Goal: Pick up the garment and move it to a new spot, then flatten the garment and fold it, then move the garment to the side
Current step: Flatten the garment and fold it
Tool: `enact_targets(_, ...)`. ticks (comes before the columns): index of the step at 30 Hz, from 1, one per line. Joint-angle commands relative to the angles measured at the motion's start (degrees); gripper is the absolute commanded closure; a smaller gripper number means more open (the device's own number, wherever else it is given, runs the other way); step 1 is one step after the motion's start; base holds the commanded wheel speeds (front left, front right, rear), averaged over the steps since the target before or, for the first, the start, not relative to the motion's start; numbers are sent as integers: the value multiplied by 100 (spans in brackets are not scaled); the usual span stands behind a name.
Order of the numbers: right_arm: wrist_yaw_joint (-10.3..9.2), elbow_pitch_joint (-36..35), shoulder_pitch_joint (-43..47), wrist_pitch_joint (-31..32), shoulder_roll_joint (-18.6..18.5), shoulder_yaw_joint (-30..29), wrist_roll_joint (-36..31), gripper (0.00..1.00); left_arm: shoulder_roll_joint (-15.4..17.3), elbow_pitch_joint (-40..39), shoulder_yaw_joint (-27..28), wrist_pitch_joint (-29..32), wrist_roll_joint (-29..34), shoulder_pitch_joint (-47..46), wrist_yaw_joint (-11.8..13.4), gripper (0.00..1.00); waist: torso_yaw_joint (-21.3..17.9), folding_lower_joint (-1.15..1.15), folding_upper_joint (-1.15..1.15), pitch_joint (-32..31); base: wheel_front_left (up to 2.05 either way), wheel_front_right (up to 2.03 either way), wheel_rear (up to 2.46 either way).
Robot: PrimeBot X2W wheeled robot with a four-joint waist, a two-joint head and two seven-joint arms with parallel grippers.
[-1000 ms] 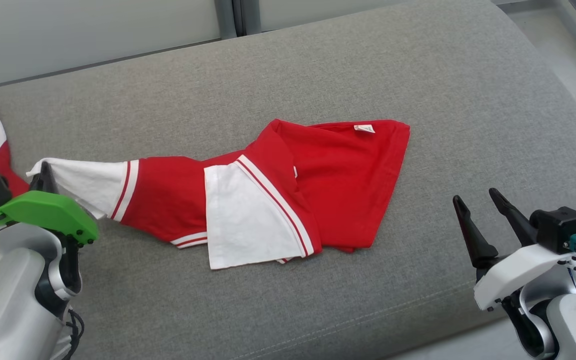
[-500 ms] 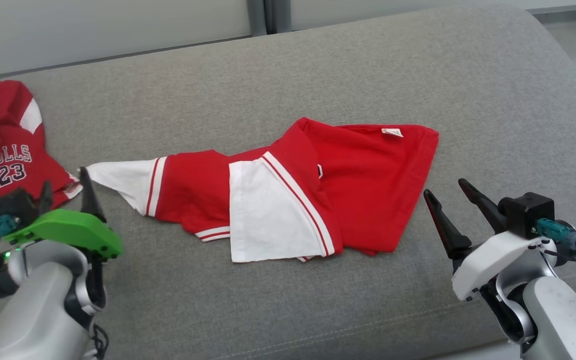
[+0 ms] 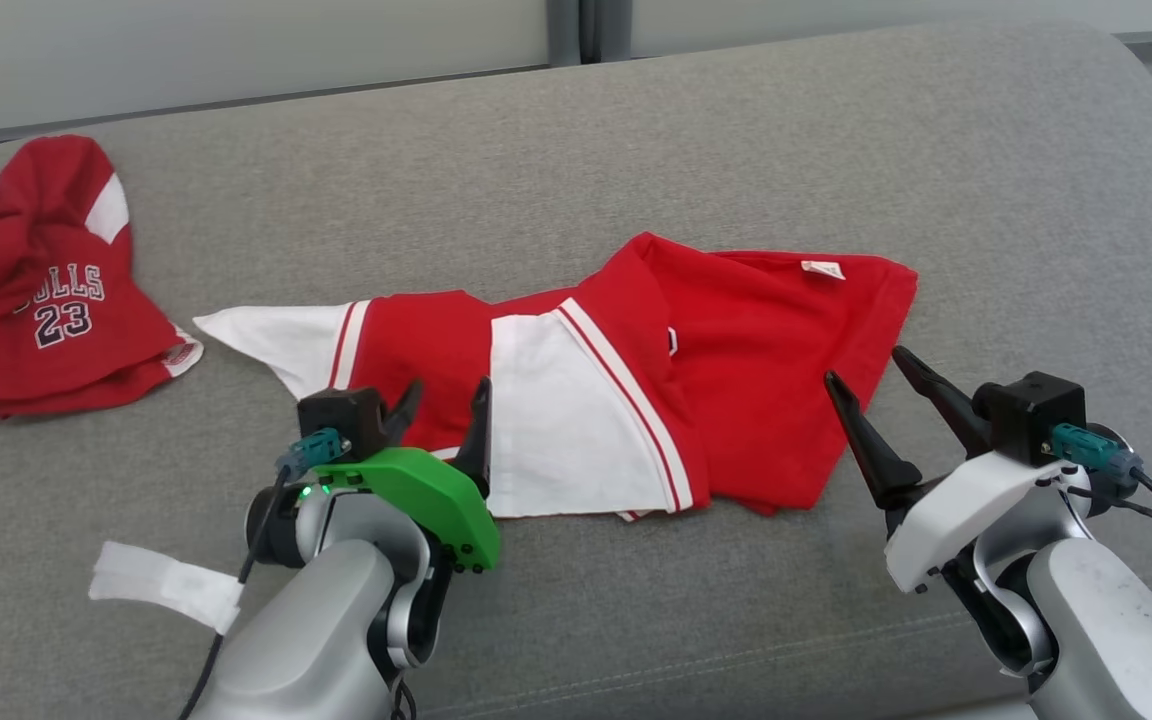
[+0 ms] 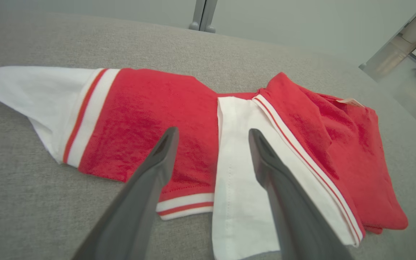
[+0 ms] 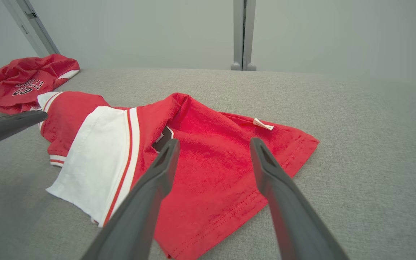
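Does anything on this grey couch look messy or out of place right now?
The red and white garment lies rumpled on the grey fabric couch, layers folded crookedly over each other, one white sleeve stretched out to the left. A second red jersey printed 23 sits crumpled at the far left. Nothing looks torn or spilled.

The left gripper (image 3: 448, 385) no longer pinches the white sleeve tip (image 3: 261, 335), which now lies flat on the couch (image 3: 636, 150); it sits further right with its fingers spread over the shirt's (image 3: 756, 350) near edge, where red cloth meets the white panel. The right gripper (image 3: 864, 365) is now in over the shirt's right side. The head camera now points further left, so most of the red jersey (image 3: 36, 320) shows.
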Motion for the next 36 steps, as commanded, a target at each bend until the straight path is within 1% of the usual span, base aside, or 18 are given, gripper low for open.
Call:
enact_targets(1, -8, -2, -59, -58, -9, -23, -9, 0, -28, 63, -17, 9, 39, -105, -61, 0, -299, 0, 0, 116, 0, 0, 0)
enact_targets(5, -7, -19, 1, -107, 8, -138, -33, 0, -190, 408, -116, -13, 42, -174, -200, 0, -570, 0, 0, 208, 0, 0, 0)
enact_targets(8, -7, -8, 46, -131, 32, -197, -34, 0, -238, 675, -101, -44, 13, -260, -244, 0, -735, 0, 0, 263, 0, 0, 0)
enact_targets(14, -7, -44, 100, -165, 54, -274, -52, 0, -169, 1266, 113, -274, 36, -480, -23, 0, -958, 0, 0, 366, 0, 0, 0)
enact_targets(15, -7, -45, 112, -170, 50, -295, -48, 0, -149, 1328, 143, -311, 49, -519, -20, 0, -971, 0, 0, 382, 0, 0, 0)
enact_targets(19, -7, -46, 145, -181, 51, -346, -52, 0, -214, 1498, 114, -295, -20, -584, -267, 0, -983, 0, 0, 428, 0, 0, 0)
enact_targets(22, -7, -43, 153, -171, 62, -359, -58, 0, -337, 1511, 99, -259, -116, -622, -496, 0, -986, 0, 0, 434, 0, 0, 0)
enact_targets(25, -7, -38, 146, -158, 78, -355, -60, 0, -411, 1530, 65, -321, -59, -684, -592, 0, -993, 0, 0, 426, 0, 0, 0)
enact_targets(28, -7, -41, 135, -157, 92, -341, -63, 0, -454, 1536, 43, -365, -11, -734, -607, 0, -1002, 0, 0, 416, 0, 0, 0)
enact_targets(29, -7, -40, 129, -159, 93, -337, -65, 0, -468, 1541, 33, -394, 18, -759, -593, 4, -1005, 0, 0, 410, 0, 0, 0)
enact_targets(30, -7, -37, 125, -161, 95, -335, -64, 0, -488, 1546, 32, -416, 34, -780, -571, 17, -1006, 0, 0, 403, 0, 0, 0)
enact_targets(31, -8, -33, 124, -165, 98, -337, -62, 0, -503, 1548, 37, -443, 66, -801, -547, 55, -1004, 0, 0, 396, 0, 0, 0)
enact_targets(32, -7, -27, 125, -168, 102, -339, -66, 0, -498, 1552, 15, -466, 134, -836, -519, 80, -1002, 0, 0, 387, 0, 0, 0)
enact_targets(33, -7, -21, 129, -169, 105, -346, -70, 0, -491, 1541, -14, -486, 184, -858, -506, 100, -997, 0, 0, 379, 0, 0, 0)
enact_targets(36, -7, -6, 171, -174, 110, -379, -71, 0, -512, 1534, -35, -519, 251, -836, -504, 100, -959, 0, 0, 343, 0, 0, 0)
